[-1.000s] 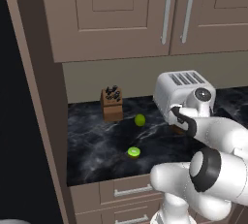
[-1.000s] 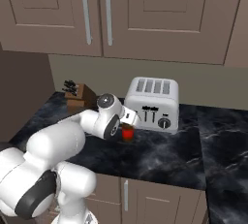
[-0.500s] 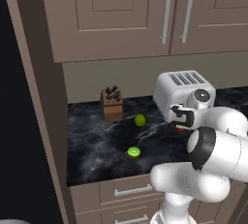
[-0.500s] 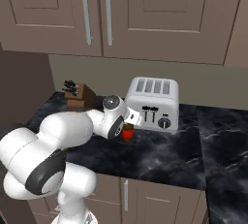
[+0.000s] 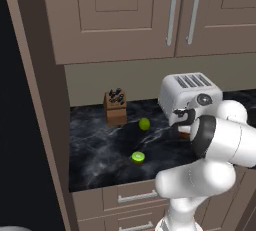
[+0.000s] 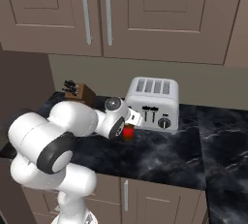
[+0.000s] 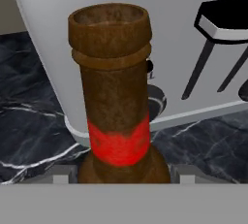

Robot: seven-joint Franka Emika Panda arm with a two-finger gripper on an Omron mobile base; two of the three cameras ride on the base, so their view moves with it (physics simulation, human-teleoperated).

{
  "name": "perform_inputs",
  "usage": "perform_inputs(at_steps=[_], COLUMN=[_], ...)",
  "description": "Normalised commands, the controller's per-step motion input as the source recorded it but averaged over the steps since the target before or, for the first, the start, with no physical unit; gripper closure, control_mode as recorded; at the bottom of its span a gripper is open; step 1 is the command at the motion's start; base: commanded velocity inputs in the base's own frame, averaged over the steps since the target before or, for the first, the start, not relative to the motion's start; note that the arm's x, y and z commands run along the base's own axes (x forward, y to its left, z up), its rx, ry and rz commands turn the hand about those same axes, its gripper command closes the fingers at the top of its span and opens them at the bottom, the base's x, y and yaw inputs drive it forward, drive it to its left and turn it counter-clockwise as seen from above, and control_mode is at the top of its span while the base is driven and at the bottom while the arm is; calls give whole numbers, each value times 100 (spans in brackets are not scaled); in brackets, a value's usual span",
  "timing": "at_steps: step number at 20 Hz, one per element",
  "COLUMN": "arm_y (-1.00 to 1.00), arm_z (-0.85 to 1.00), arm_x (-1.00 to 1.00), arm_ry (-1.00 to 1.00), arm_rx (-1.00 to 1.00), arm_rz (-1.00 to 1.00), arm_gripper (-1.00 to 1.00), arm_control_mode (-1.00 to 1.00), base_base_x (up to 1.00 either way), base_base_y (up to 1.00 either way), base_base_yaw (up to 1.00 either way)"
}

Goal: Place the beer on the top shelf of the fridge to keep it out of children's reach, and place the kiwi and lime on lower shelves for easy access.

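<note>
Swinging wider than a second ago, the white arm's big elbow joint is now bulging out in front of the taupe drawers, while the two-finger gripper (image 6: 130, 125) is staying low at the toaster's front. Its fingers are sitting either side of the slim dark brown glass beer bottle with a red band (image 7: 115, 102), which is standing upright on the black marbled countertop (image 5: 95, 145), just in front of the white four-slot toaster (image 6: 152, 103); whether they are pressing on the glass I cannot tell. Farther left on the same counter, the round yellow-green lime (image 5: 144, 123) is lying near a brown wooden knife block (image 5: 115, 107), and the halved kiwi with its bright green cut face (image 5: 138, 157) is resting nearer the counter's front edge. Taupe panelled cupboards with grey bar handles (image 6: 85, 13) are hanging above.
</note>
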Motion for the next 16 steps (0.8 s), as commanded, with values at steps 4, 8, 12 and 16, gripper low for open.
perform_inputs(at_steps=[4,8,12,16], arm_y=[0,0,0,0], arm_z=[-13,0,28,86], arm_x=[15,2,-29,-45], arm_ry=[0,0,0,-2], arm_rx=[0,0,0,0], arm_rz=[0,0,2,5], arm_gripper=[100,100,100,100], arm_control_mode=[-100,-100,-100,-100], base_base_x=[0,0,0,0], base_base_y=[0,0,0,0], base_base_yaw=[0,0,0,0])
